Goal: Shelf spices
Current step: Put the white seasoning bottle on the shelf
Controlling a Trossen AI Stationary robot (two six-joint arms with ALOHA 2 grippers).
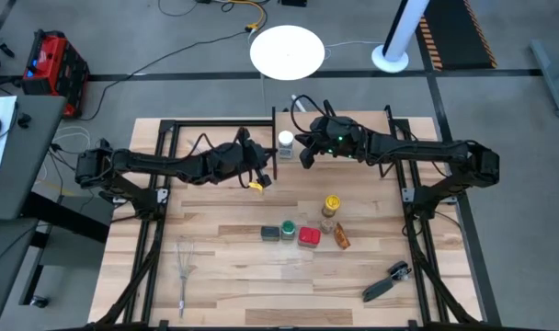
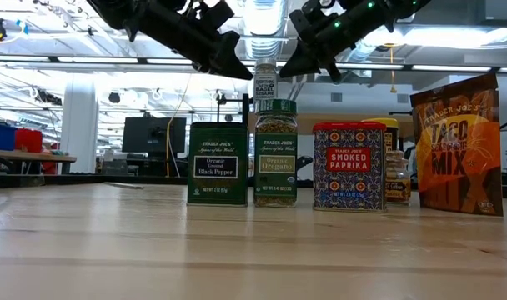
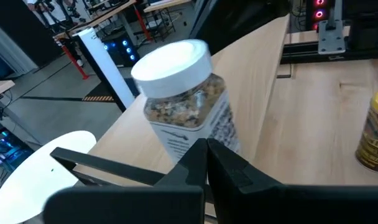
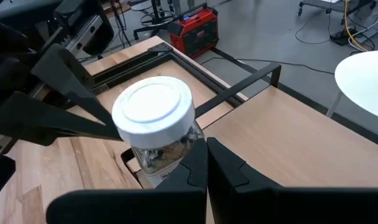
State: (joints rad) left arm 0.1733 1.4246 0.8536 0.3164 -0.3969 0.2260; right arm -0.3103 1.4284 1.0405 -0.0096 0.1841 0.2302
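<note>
A white-capped spice jar (image 1: pixel 285 141) stands upright on the left end of the shelf's pale board (image 1: pixel 353 124); it also shows in the left wrist view as the jar (image 3: pixel 183 102) and in the right wrist view as the jar (image 4: pixel 155 121). My left gripper (image 1: pixel 262 178) is shut, on the table side left of the jar. My right gripper (image 1: pixel 306 156) is shut too, just right of it. The other spices stand on the table: a dark tin (image 2: pixel 219 162), a green-capped jar (image 2: pixel 276 152), a red tin (image 2: pixel 348 167), a yellow-capped jar (image 1: pixel 331 204) and an orange packet (image 2: pixel 458 146).
A black post (image 1: pixel 273 147) of the shelf stands between the left gripper and the jar. A wire whisk (image 1: pixel 184 267) lies near the table's near left edge, and a black-handled tool (image 1: pixel 387 282) lies near right. Black frame rails run along the table's sides.
</note>
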